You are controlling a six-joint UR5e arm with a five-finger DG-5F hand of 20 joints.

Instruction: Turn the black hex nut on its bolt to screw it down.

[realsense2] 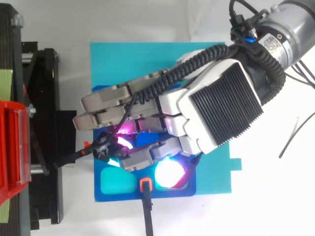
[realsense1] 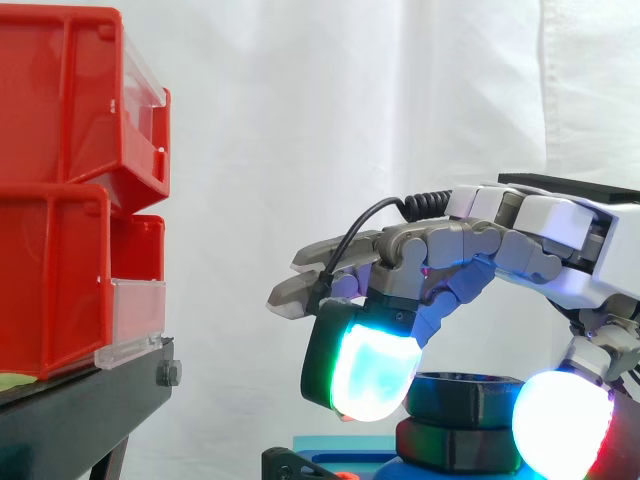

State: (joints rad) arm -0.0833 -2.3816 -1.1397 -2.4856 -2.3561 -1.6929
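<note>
- Hand (realsense1: 520,240) arched over the black hex nut (realsense1: 465,392), curled fingers' glowing pads (realsense1: 370,375) pinching its opposite sides.
- Nut sat above the blue base (realsense2: 118,196), near its middle, beneath the palm.

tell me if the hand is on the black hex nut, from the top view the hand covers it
Observer: Yes. In the side view the black hex nut sits between curled fingers of the hand. A cyan-green pad is at its edge nearer the bins and a white-red pad is at its far edge.
Operator: is it seated yet
Observer: It sits directly on a second black piece of about the same width. I see no gap between them.
Operator: other fingers in the way
Observer: No. The straight fingers point out toward the red bins, above the nut's level and well apart from the bins.
</note>
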